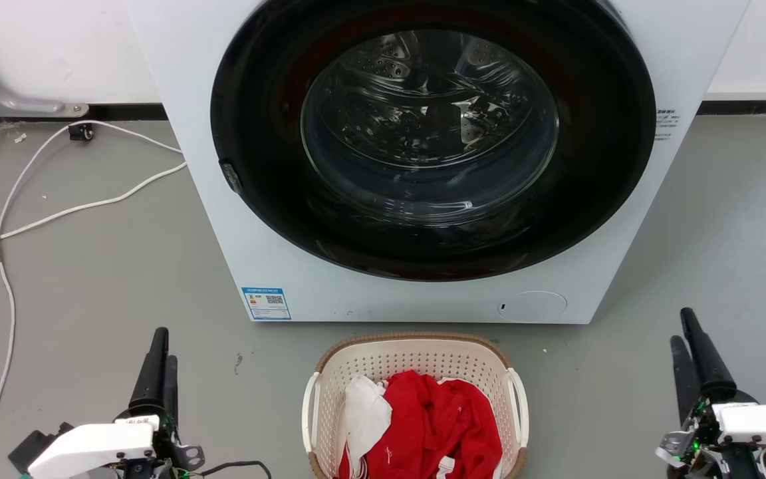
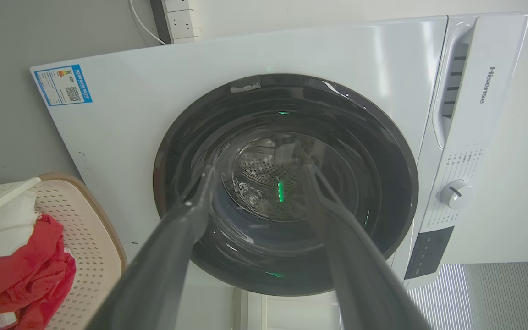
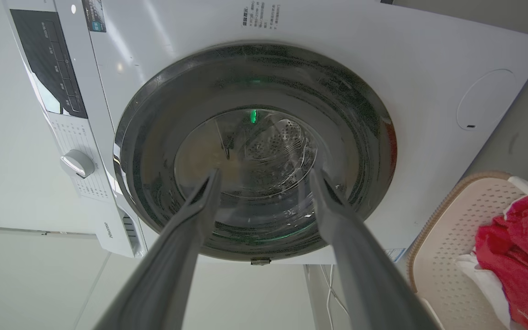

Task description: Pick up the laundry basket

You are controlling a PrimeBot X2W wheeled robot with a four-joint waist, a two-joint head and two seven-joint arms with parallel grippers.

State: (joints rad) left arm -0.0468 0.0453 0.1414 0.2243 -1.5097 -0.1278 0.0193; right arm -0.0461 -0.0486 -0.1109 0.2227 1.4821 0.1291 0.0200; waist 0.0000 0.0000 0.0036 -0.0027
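laundry basket [image 1: 416, 359] near end cut off | left hand [image 2: 259, 169] spread apart | right hand [image 3: 266, 172] spread apart

Cream laundry basket [image 1: 416, 359], upright on floor, holding red and white clothes.

From the head camera I lose the near end of the laundry basket [image 1: 416, 359] below the bottom edge, and a red garment [image 1: 436, 419] and white cloth [image 1: 364, 412] cover its floor. The washing machine [image 1: 203, 199] is cut off at the top. The print on its blue sticker [image 1: 266, 303] is too small for me to read. In the wrist cameras, the left gripper [image 2: 257, 174] and right gripper [image 3: 264, 176] blur near the lens, their fingers blocking parts of the door glass [image 2: 264, 151].
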